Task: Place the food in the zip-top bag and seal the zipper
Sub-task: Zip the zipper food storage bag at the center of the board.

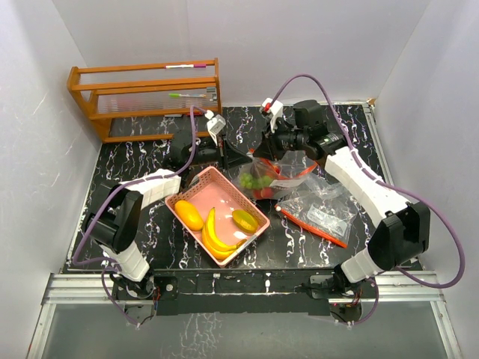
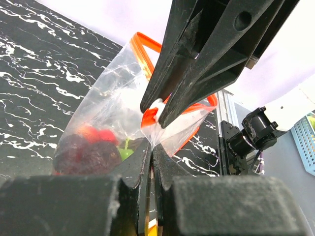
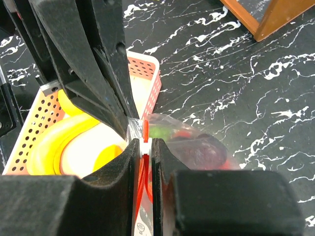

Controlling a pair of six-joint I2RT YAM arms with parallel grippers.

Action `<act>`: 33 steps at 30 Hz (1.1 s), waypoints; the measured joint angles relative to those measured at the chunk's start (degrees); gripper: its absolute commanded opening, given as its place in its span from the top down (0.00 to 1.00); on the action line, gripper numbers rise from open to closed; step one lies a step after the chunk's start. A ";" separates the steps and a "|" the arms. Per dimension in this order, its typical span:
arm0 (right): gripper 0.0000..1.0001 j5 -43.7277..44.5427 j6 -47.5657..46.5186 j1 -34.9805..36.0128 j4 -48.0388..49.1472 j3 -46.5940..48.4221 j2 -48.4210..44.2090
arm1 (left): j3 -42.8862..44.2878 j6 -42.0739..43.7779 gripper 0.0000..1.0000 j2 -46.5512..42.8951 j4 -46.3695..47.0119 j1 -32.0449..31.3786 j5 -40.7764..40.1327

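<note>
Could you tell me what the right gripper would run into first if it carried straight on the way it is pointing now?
Most likely the left gripper. The right gripper, shut on the zip-top bag at its orange zipper, points at those black fingers pinching the same edge, with the pink basket behind them.

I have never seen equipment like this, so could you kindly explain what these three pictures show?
Two white robot arms are bolted at the near edge of a black marbled table. One picture looks down from above; the other two come from cameras on each wrist. Both the left tool and the right tool are shut on the orange zipper edge of a clear zip-top plastic bag, which holds red and green toy food. A pink slotted plastic basket still holds a yellow toy banana bunch and two other toy fruits. A second, flat clear bag and a wooden rack are also there.
</note>
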 measured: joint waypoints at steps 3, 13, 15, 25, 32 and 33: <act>0.92 0.37 -0.42 -0.66 -0.94 -0.04 -0.85 | 0.00 -0.48 1.00 0.00 0.90 0.48 0.02; 0.92 -4.07 -0.28 -2.05 -2.25 0.50 -1.57 | 1.86 -6.36 0.81 4.28 11.19 1.79 3.80; 0.92 -5.01 -0.17 -2.27 -2.34 0.90 -1.46 | 4.04 -8.31 0.81 6.25 13.38 2.25 5.38; 0.92 -6.56 0.33 -2.56 -2.49 2.93 -0.59 | 6.73 -14.82 0.78 8.22 20.04 2.56 10.60; 0.92 -6.78 1.18 -2.56 -2.73 3.23 -0.04 | 7.23 -23.50 0.78 12.24 31.19 2.10 13.51; 0.92 -6.78 1.25 -2.56 -2.89 3.34 0.04 | 7.30 -24.33 0.78 12.68 32.33 2.01 13.77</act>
